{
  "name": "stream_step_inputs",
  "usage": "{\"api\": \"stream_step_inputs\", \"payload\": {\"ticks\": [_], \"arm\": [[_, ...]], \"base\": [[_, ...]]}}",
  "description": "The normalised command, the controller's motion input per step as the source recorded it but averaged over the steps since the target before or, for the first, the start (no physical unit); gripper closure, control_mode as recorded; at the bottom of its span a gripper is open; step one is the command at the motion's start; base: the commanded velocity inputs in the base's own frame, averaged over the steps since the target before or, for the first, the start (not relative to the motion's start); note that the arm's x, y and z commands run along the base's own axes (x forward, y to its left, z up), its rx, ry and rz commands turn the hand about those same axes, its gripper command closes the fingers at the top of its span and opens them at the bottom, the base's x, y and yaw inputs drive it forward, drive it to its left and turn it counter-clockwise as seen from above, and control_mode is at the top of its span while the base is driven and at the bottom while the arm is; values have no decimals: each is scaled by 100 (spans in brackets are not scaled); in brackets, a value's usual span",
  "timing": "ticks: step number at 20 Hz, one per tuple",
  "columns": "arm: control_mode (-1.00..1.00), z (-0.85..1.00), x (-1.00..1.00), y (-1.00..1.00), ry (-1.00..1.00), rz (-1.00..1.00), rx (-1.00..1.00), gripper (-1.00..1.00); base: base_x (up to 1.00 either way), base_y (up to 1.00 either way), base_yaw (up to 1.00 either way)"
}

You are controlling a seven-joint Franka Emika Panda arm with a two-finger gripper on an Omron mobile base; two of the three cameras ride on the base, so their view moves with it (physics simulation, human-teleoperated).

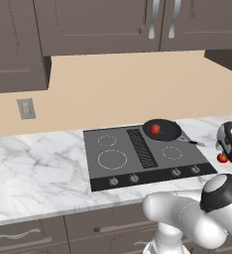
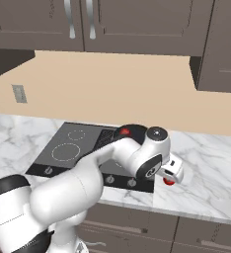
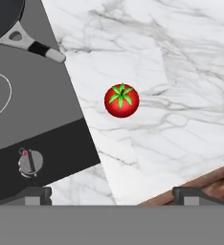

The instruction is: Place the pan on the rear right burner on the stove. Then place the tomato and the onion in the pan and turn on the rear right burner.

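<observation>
The black pan sits on the stove over the rear right burner, which it hides, with its handle pointing right. The dull red onion lies inside the pan. On the marble counter just right of the stove rests the green-topped tomato, also seen beside my hand as the tomato. My gripper hangs open above the tomato, its fingertips spread wide with nothing between them. In the right base view my hand covers most of the tomato.
Four knobs line the stove's front strip; the rightmost knob is left of the tomato. The pan handle reaches past the stove's right edge. The counter's front edge runs close behind the gripper. Wall cabinets hang above.
</observation>
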Motion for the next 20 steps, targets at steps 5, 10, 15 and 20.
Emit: {"api": "stream_step_inputs", "payload": {"ticks": [5,10,15,20], "arm": [[-100,-16,8,0,0,6,0,-100],[-100,-13,15,0,0,4,0,-100],[-100,-9,13,-3,0,3,0,-100],[-100,-8,6,-14,1,0,0,-100]], "base": [[0,0,0],[0,0,0],[0,0,0],[0,0,0]]}}
